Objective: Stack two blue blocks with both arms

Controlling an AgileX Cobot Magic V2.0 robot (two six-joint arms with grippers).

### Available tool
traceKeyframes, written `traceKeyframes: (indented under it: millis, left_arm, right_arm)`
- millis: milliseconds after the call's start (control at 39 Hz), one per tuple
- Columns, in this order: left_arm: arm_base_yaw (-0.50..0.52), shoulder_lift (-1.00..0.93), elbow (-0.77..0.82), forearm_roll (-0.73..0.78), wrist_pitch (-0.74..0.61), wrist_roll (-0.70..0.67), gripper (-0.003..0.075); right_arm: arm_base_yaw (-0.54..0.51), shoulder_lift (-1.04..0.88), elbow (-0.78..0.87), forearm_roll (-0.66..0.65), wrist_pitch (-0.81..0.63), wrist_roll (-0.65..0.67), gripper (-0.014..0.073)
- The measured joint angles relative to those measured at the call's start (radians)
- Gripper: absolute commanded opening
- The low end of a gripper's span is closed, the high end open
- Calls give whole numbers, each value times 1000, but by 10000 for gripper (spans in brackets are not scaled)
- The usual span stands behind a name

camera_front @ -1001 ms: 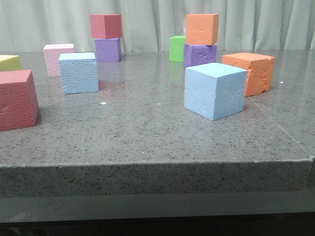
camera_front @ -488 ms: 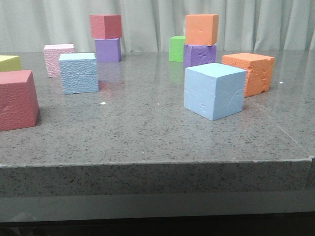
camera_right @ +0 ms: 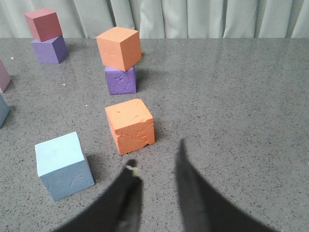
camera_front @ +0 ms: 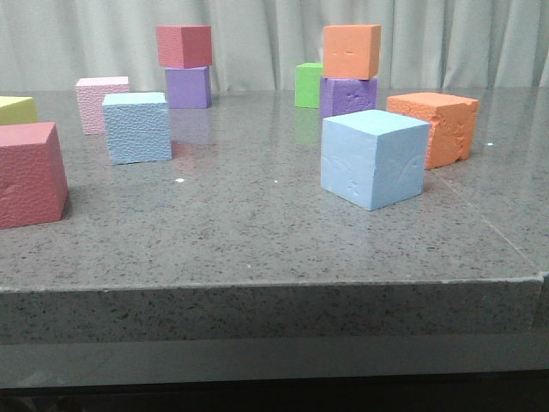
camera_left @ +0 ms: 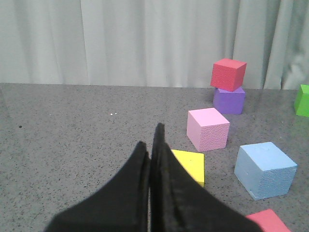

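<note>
A smooth blue block (camera_front: 374,157) with faint scratches rests on the grey table, right of centre; the right wrist view shows the same block (camera_right: 63,164). The pebbled blue block (camera_front: 137,126) stands apart at the left, also visible as the blue cube (camera_left: 265,169) in the left wrist view. Neither arm appears in the front view. My left gripper (camera_left: 150,140) is shut, fingers pressed together with nothing between them, above a yellow cube. My right gripper (camera_right: 155,157) is open and empty, hovering over bare table beside the smooth blue block and near an orange cube.
An orange cube (camera_front: 436,126) sits right of the smooth blue block. Behind stand an orange-on-purple stack (camera_front: 350,73), a green cube (camera_front: 310,84) and a red-on-purple stack (camera_front: 185,67). A pink cube (camera_front: 99,103), a yellow cube (camera_left: 189,164) and a red cube (camera_front: 30,172) lie at the left.
</note>
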Motion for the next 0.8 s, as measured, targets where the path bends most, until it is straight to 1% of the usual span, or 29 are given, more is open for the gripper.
traceKeyframes:
  millis: [26,51,103,128,205,231,282,334,565,668,796]
  left_arm:
    - [0,0,0,0,0,0,174]
    - [0,0,0,0,0,0,218]
    - [0,0,0,0,0,0,330]
    - [0,0,0,0,0,0,396]
    - [0,0,0,0,0,0,551]
    - [0,0,0,0,0,0,592]
    - [0,0,0,0,0,0,637]
    - [0,0,0,0,0,0,654]
    - [0,0,0,1,0,0,654]
    - [0,0,0,1,0,0,652]
    - [0,0,0,1,-1,0,636]
  right_arm:
    - [0,0,0,0,2,0,528]
    - [0,0,0,0,2,0,577]
    - [0,0,0,0,2,0,653]
    - [0,0,0,0,3,0,671]
    - [0,0,0,1,3,0,645]
    - [0,0,0,1,3,0,645]
    - [0,0,0,1,5,0,645]
    - [0,0,0,1,5,0,645]
    - [0,13,0,1,5,0,645]
    - [0,53,0,1,0,0,645]
    - [0,153,-16,2,-9,0,645]
